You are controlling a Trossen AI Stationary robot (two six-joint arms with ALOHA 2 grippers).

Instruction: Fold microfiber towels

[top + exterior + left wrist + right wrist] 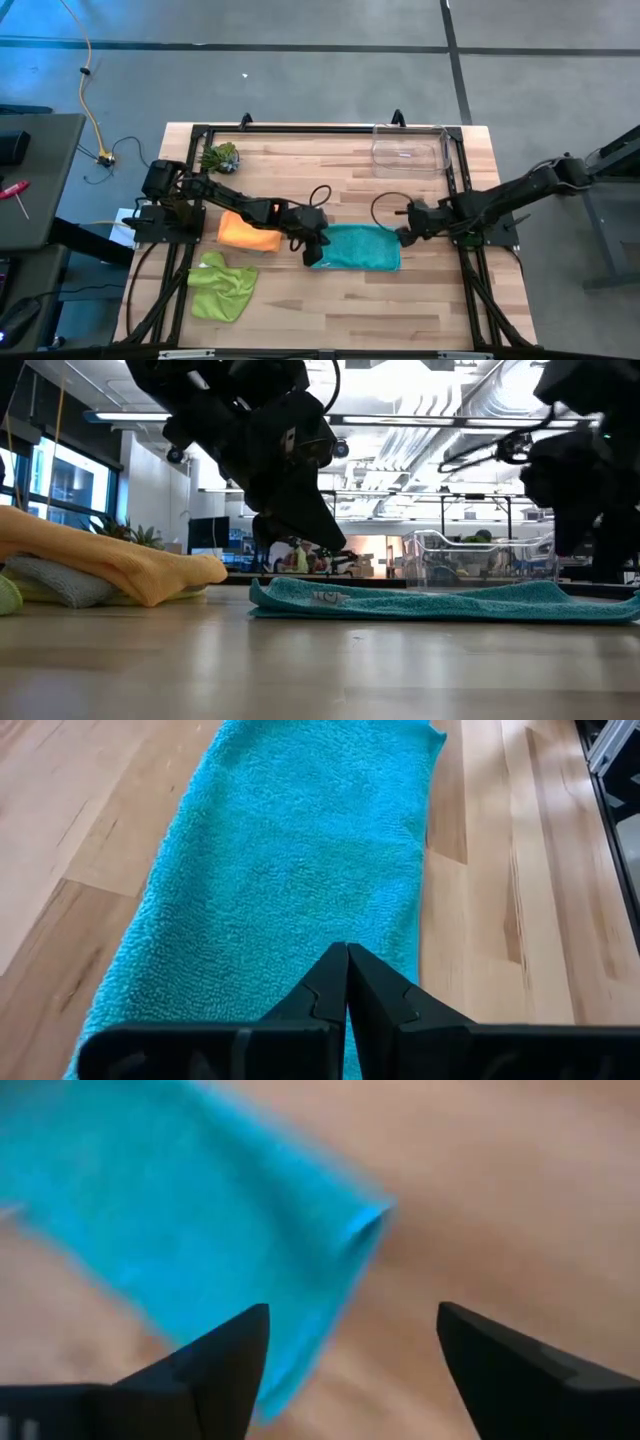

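The teal towel point(355, 247) lies flat on the table as a folded strip; it also shows in the low view point(450, 600). My left gripper point(312, 254) is shut and empty, just above the strip's left end point(290, 850). My right gripper point(403, 236) is open and empty, over the strip's right end point(200, 1230). The orange towel point(248, 232) lies folded on a grey one point(50, 585). The lime green towel point(222, 285) lies crumpled near the front left.
A clear plastic bin point(410, 148) stands at the table's far right. A small green spiky plant point(220, 156) sits at the far left. Bare wood shows in front of the teal towel and between it and the bin.
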